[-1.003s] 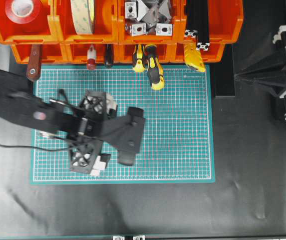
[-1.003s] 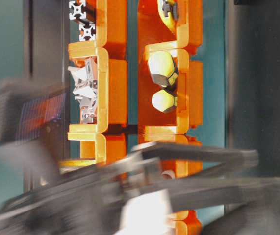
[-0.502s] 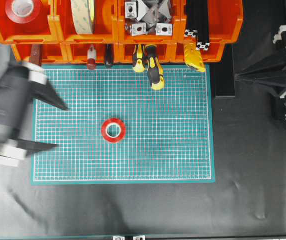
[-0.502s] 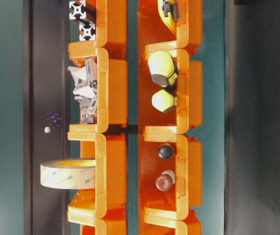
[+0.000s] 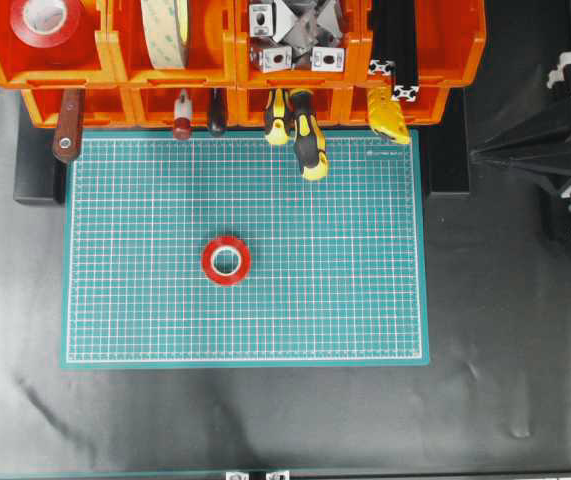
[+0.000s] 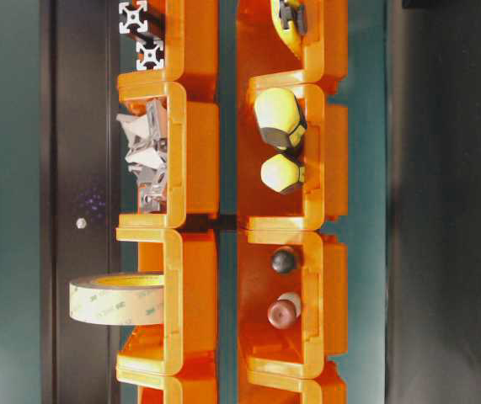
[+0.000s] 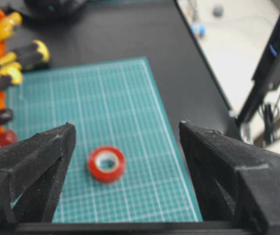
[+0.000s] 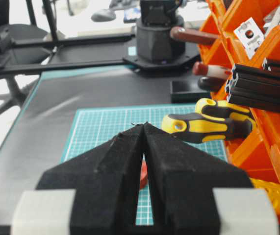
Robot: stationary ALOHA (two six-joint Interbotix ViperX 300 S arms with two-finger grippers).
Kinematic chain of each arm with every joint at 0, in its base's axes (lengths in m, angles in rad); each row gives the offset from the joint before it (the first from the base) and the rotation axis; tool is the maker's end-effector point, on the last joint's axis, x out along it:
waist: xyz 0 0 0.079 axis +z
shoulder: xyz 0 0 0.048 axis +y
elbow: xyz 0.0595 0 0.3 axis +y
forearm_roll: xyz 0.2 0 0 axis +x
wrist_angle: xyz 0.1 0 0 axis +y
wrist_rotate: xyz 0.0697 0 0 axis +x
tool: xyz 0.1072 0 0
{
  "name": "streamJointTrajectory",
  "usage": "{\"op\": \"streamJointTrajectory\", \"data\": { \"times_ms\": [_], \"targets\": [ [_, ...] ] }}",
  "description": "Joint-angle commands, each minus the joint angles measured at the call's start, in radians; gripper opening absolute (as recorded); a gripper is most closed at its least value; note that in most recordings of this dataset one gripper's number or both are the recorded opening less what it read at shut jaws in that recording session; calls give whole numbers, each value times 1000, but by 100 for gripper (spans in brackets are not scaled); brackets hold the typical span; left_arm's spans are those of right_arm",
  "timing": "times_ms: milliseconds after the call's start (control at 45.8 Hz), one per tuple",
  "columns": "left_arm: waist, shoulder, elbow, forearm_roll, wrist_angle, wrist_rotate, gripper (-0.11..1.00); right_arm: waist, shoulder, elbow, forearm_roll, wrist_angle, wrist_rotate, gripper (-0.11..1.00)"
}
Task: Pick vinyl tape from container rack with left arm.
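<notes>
Change since before: left arm has gone back from the mat; half a second ago it stood blurred over the mat's left edge, now only a dark sliver of it remains at the overhead view's left border. The vinyl tape has not moved.
Vinyl tape: vinyl tape [image 5: 226, 261] lies flat on the green cutting mat [image 5: 365, 300], left of the mat's middle, white core upward, touching nothing else.
Left gripper: left gripper [image 7: 127, 147] has its fingers spread wide with nothing between them; in the wrist view the tape [image 7: 106, 164] shows on the mat between and beyond the two tips.
Right gripper: right gripper [image 8: 143, 128] has its fingers pressed together and holds nothing; it is parked at the right side, well apart from the mat.
Container rack: container rack [image 5: 235, 60] stands along the mat's far edge; another red roll [image 5: 47, 20] sits in its upper left bin, a cream tape roll [image 5: 168, 25] in the next bin.
Screwdriver: yellow-black screwdriver [image 5: 308, 135] sticks out of a lower bin over the mat.
</notes>
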Motion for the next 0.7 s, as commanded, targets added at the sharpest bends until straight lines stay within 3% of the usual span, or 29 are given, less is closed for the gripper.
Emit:
{"op": "streamJointTrajectory", "data": {
  "times_ms": [0, 371, 676],
  "targets": [
    [29, -55, 23, 0, -29, -2, 81, -3, 0, -17, 2, 2, 0, 0],
    [71, -120, 110, 0, -158, 3, 81, 2, -26, -21, 3, 3, 2, 0],
    [72, -127, 115, 2, -163, 0, 81, 2, -26, -21, 3, 2, 0, 0]
  ]
}}
